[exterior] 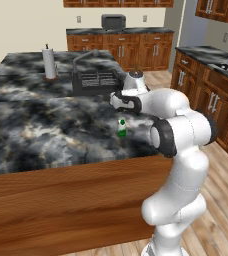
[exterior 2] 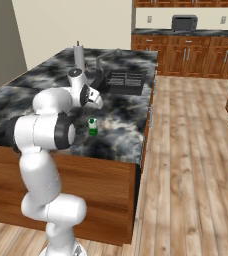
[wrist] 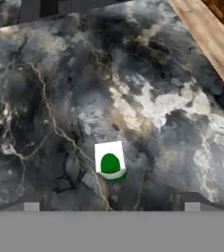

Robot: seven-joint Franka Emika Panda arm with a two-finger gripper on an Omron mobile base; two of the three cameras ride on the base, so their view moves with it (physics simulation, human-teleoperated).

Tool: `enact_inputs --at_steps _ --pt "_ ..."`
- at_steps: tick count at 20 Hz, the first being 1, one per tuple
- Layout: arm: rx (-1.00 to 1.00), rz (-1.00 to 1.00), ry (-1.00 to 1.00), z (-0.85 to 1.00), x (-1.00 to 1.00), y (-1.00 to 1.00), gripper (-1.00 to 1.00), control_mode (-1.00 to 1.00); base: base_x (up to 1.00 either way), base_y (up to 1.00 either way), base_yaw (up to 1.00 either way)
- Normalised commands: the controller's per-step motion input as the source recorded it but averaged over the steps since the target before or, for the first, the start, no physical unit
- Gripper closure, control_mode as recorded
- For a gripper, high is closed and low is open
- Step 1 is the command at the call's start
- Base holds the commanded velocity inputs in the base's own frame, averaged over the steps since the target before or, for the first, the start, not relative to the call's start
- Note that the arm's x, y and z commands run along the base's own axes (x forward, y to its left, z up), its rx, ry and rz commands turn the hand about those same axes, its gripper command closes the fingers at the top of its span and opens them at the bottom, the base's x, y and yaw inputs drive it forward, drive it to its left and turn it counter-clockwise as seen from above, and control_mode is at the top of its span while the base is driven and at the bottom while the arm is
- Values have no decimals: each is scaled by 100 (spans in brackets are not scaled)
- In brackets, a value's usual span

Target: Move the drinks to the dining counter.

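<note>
The white carton (exterior: 121, 127) with the green base is standing upright on the marbled table (exterior: 31, 130), near the front edge, with nothing else close to it. The hand (wrist: 111, 209) is hanging above it with its fingers wide apart and holding nothing. The risk now is that a careless move of the arm could tip the small carton or push it toward the edge. The sink, the faucet (exterior: 83, 56) and the paper towel roll (exterior: 49, 62) are standing well apart behind, and they are not blocking anything.
</note>
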Motion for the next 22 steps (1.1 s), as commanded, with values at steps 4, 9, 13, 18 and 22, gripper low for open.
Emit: enact_inputs --at_steps 4,9,13,18,22 --pt "0 -25 -44 39 -100 -29 -100 -100 0 0 0" --pt "0 -51 -30 19 -86 -16 -100 -100 0 0 0" --pt "0 -24 -13 7 -44 -14 -100 -100 0 0 0" --pt "0 -2 0 -1 -14 0 -100 100 -34 -3 -15" --pt "0 0 0 0 0 0 -100 100 -68 -3 -76"
